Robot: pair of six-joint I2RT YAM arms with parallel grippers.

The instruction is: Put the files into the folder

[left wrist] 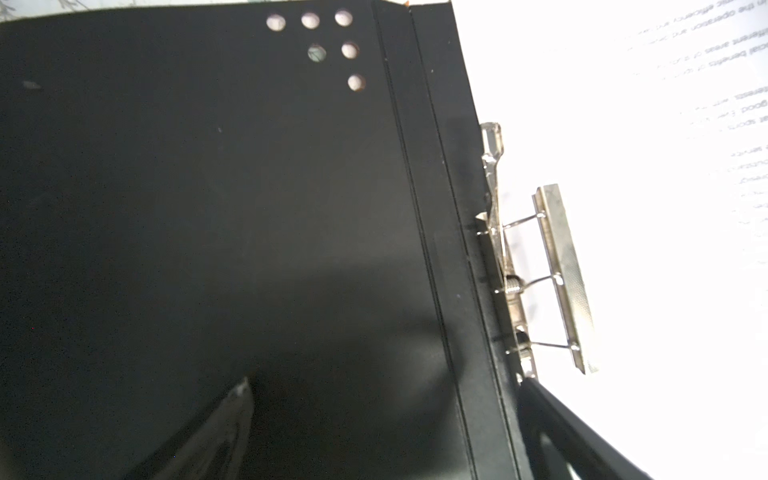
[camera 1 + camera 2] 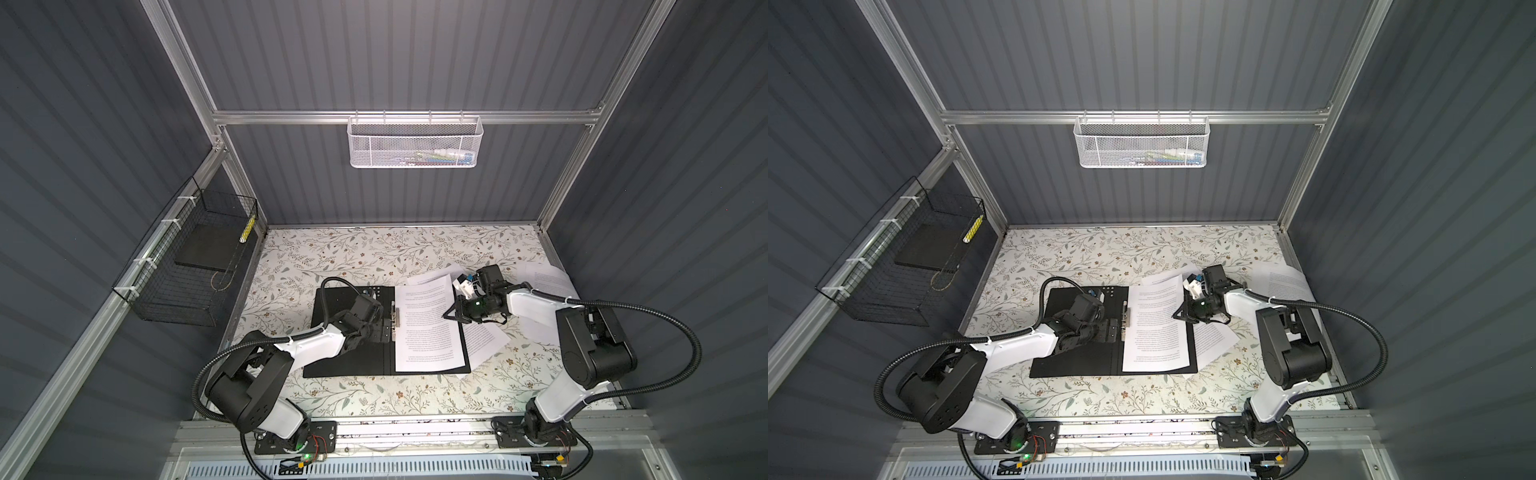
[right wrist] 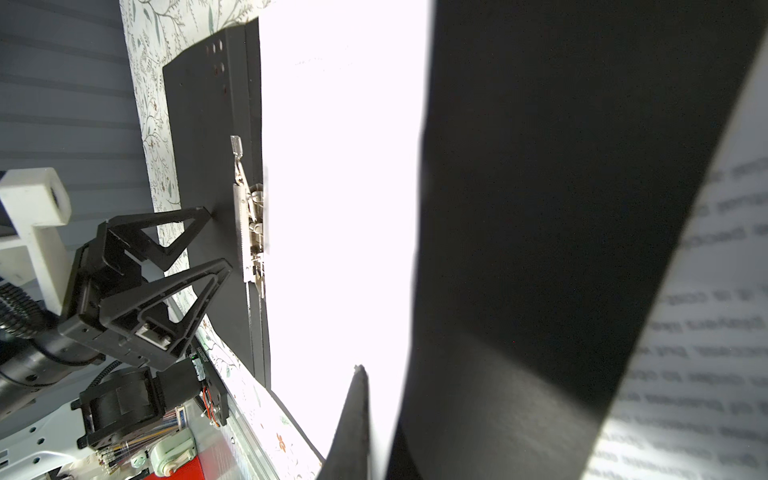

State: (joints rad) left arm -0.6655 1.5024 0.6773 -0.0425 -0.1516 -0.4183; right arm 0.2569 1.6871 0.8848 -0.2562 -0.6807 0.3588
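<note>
The floral-patterned tabletop (image 2: 374, 249) fills the middle of both top views. At its centre lies the flat folder (image 2: 357, 365), opened black side up to take paper. One white printed sheet (image 2: 428, 328) covers its right half, while other loose sheets (image 2: 484, 343) lie outside to the right. The right gripper (image 2: 445, 316) is clenched, with its tips pinching that sheet's right edge, probably to steady it against the silver metal spine clip (image 1: 557, 270). The left gripper (image 3: 218, 240), jaws released wide, is low over the left cover beside the clip, likely ready to work it.

Matt folder (image 1: 208, 187), shiny metal clip (image 1: 561, 266)
</note>
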